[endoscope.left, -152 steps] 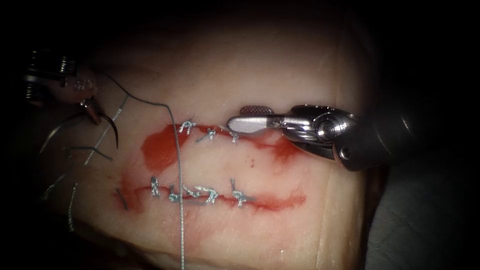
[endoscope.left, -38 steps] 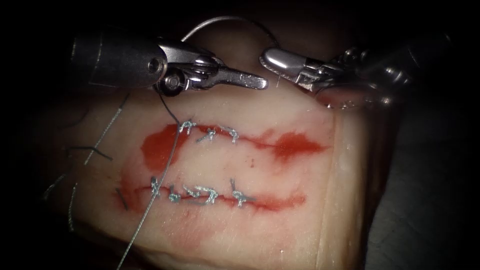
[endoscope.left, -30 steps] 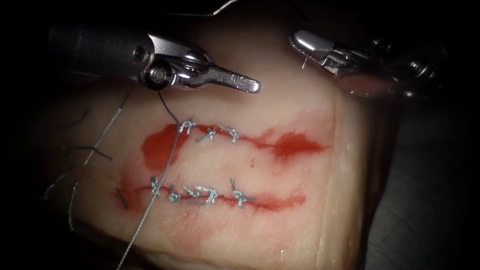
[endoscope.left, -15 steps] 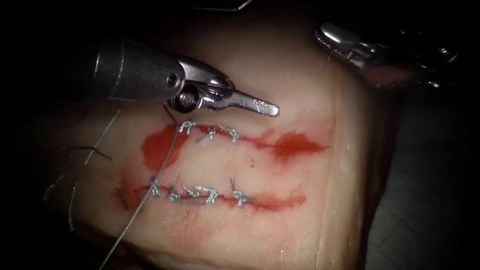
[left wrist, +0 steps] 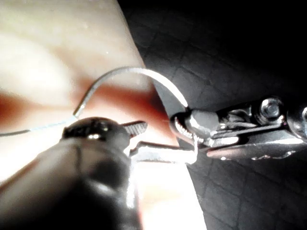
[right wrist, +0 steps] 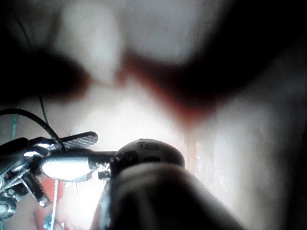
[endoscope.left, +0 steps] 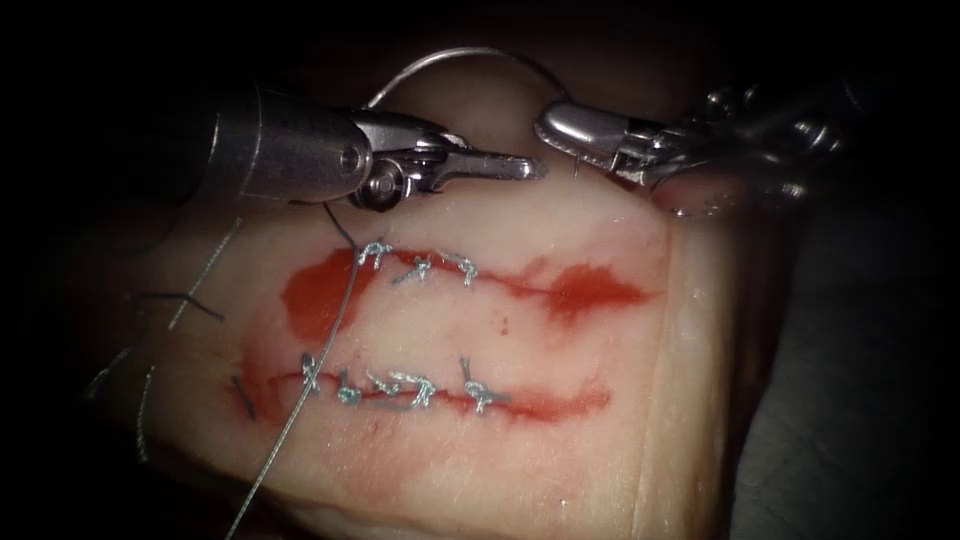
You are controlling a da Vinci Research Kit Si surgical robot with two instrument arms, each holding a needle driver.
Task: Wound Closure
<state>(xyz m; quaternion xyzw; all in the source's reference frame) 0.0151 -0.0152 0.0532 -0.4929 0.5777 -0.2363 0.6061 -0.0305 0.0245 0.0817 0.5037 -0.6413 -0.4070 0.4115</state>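
My right tool point(endoscope.left: 558, 122) is shut on the curved needle point(endoscope.left: 470, 52) near its pointed end, and a short tip sticks out below the jaws. The needle arcs up and leftward over the far edge of the tissue point(endoscope.left: 560, 420), clear of it. In the left wrist view the needle point(left wrist: 139, 72) curves to my right tool point(left wrist: 181, 125). Thread point(endoscope.left: 300, 415) runs from the needle's tail behind my left tool, past the upper cut's left stitch point(endoscope.left: 372, 252) and off the near edge. My left tool point(endoscope.left: 535, 168) is open and holds nothing, its tips just left of the right tool; its jaws stand parted in its own wrist view point(left wrist: 165, 141).
Two stitched cuts cross the tissue: the upper cut point(endoscope.left: 440, 268) and the lower cut point(endoscope.left: 400, 385), both with several knots. Red fluid point(endoscope.left: 312, 297) pools at the upper cut's left end and at its right end. Cut ends of thread point(endoscope.left: 185, 300) lie at the left.
My right tool swung away up and right with the needle, then came back left and down. My left tool dipped toward the upper cut, then rose to meet it.
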